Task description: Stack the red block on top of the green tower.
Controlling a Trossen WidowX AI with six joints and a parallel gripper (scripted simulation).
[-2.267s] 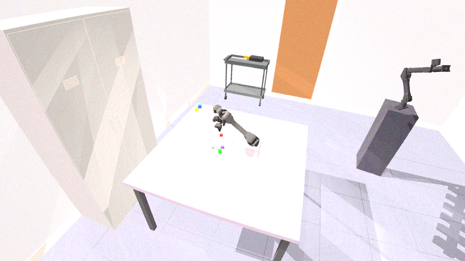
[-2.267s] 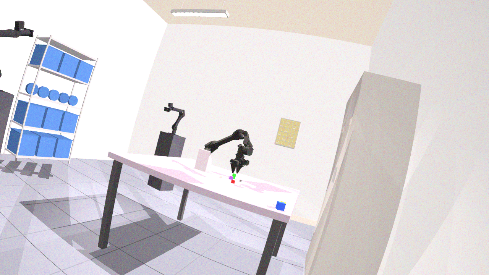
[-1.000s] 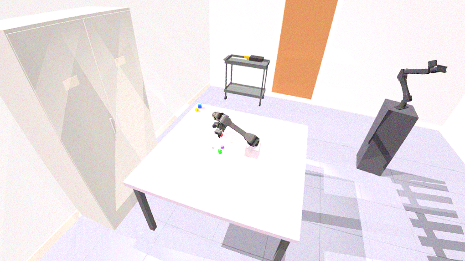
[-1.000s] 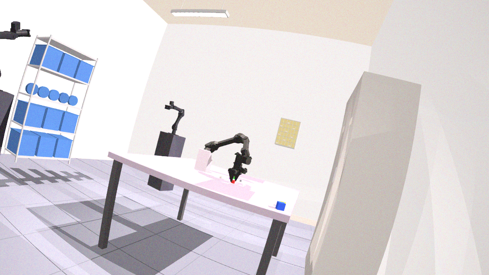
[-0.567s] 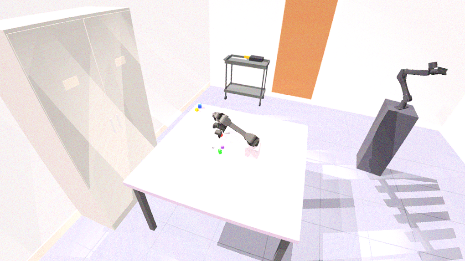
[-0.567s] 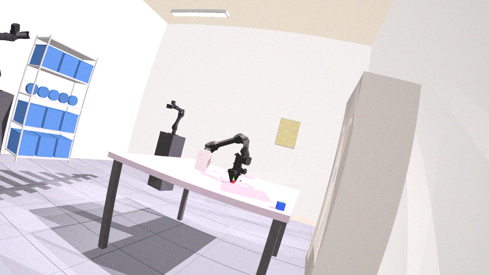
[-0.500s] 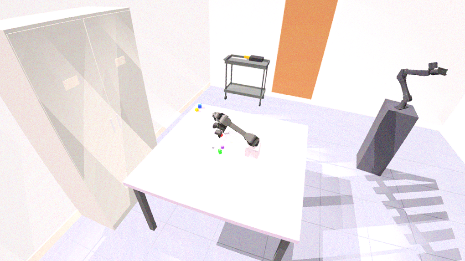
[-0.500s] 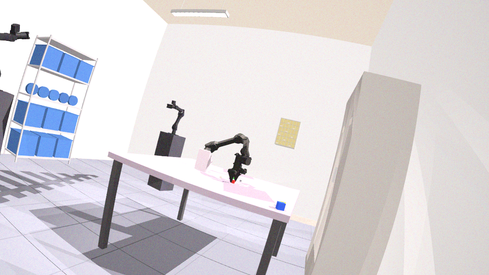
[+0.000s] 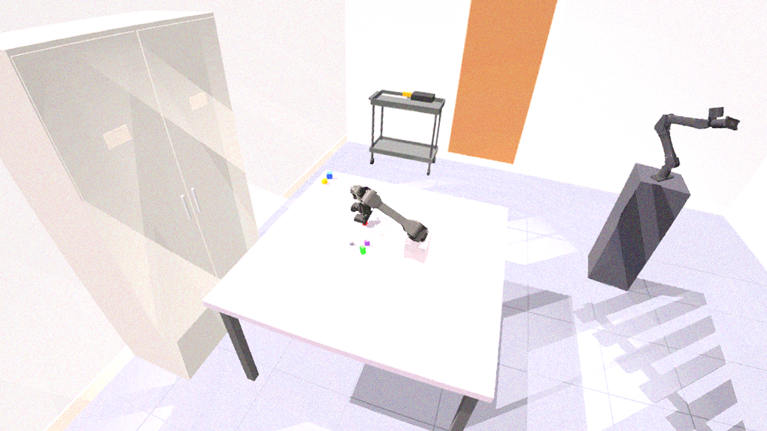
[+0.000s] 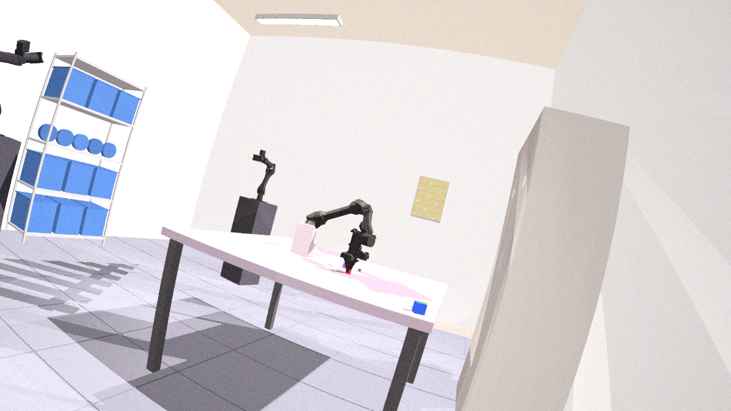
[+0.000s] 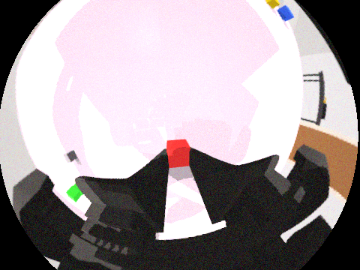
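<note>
We are holding the end effector (image 11: 178, 165) nearly closed on the red block (image 11: 177, 153), just below centre in the wrist view, with both fingertips pressing its sides. In the exterior view the red block (image 10: 348, 271) is sitting low at the table (image 10: 286, 270) surface, near frame centre. The green tower (image 11: 75, 192) is standing at the lower left of the wrist view, well apart from the red block. In the top view it (image 9: 362, 250) is lying just below the arm.
</note>
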